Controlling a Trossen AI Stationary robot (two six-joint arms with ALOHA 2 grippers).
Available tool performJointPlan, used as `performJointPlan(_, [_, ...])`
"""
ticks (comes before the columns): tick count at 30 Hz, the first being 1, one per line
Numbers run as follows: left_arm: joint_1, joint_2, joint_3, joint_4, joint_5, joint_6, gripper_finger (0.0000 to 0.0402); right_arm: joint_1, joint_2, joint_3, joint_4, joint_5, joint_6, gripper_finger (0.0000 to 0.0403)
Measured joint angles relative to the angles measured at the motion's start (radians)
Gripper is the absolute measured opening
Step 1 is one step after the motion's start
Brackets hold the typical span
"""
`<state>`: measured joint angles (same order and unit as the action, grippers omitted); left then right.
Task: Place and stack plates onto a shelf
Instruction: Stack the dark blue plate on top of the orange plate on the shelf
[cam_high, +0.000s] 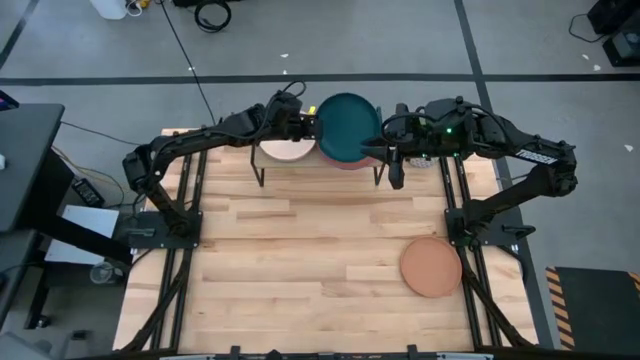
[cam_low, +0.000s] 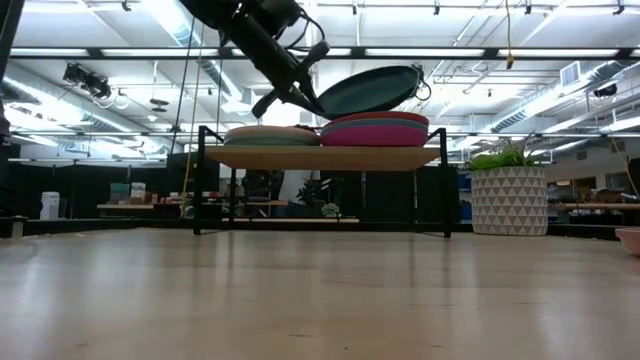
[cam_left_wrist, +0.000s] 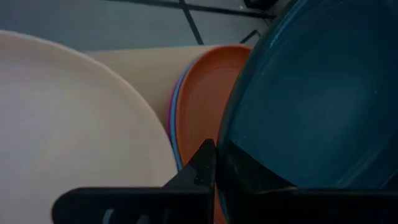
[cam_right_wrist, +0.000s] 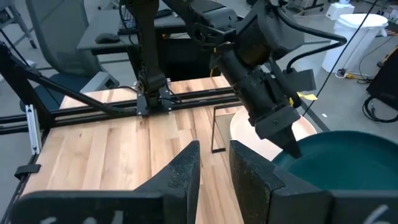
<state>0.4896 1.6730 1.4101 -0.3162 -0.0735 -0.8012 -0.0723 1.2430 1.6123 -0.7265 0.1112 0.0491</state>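
The shelf (cam_high: 320, 165) stands at the table's far middle. On its left half lies a cream plate (cam_high: 283, 151). On its right half is a stack with an orange plate (cam_left_wrist: 205, 106) on top and magenta (cam_low: 375, 133) and light blue rims below. My left gripper (cam_high: 313, 122) is shut on the dark teal plate (cam_high: 349, 126) and holds it tilted over that stack. My right gripper (cam_right_wrist: 214, 163) hovers just right of the shelf's right end, open a little and empty. A tan-brown plate (cam_high: 431, 266) lies flat on the table at the near right. My left gripper pinches the dark teal plate's rim (cam_left_wrist: 225, 155) on its left side between the two fingers. The fingers come from the table's left, slanting down. The plate is tilted, its held edge (cam_low: 325, 108) low just above the stack and its free edge (cam_low: 412, 74) raised. Whether it touches the stack, I cannot tell.
The shelf's black legs (cam_high: 262, 178) stand on the slatted wooden table. The arms' black base frames (cam_high: 165, 235) run along the table's left and right sides. Bare wood (cam_high: 320, 260) lies between the shelf and the near edge. A potted plant (cam_low: 508, 195) stands beyond the table.
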Motion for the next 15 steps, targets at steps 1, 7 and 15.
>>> performJointPlan(1, [0.004,0.0,0.0,-0.005,0.013,0.0,0.0013,0.0,0.0,0.0,0.0,0.0,0.0,0.0094])
performJointPlan(7, [0.018,0.014,0.0,-0.022,0.066,-0.035,0.0026,0.0,0.0,0.0,-0.001,0.0,0.004,0.0094])
performJointPlan(15, [0.017,0.023,0.0,-0.006,0.112,-0.024,0.0031,0.0,0.0,0.0,-0.002,0.0,0.012,0.0094])
